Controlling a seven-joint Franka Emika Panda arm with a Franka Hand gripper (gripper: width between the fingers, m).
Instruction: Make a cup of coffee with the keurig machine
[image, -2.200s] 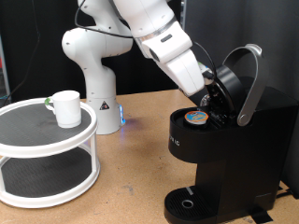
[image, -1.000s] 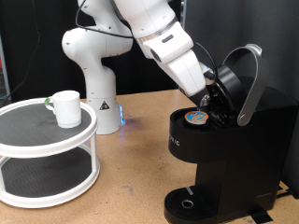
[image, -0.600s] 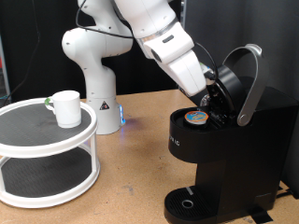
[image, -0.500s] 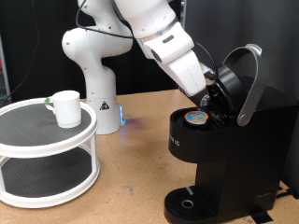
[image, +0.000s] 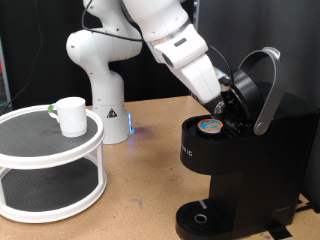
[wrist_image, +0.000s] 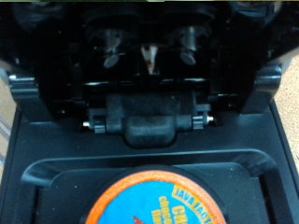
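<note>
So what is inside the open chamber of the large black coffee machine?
A small round pod with an orange-and-blue printed top sits in the chamber of the large black boxy coffee machine, under its raised lid. Only the pod's top shows; its body is hidden in the holder.

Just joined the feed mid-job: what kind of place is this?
Likely a robotics lab bench, not a kitchen: a white arm bolted to a wooden table, black backdrop, a keurig machine with lid raised, and a cup on a tiered stand.

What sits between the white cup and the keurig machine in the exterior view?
Between the cup and the keurig machine, the exterior view shows the robot's white base on bare wooden table.
</note>
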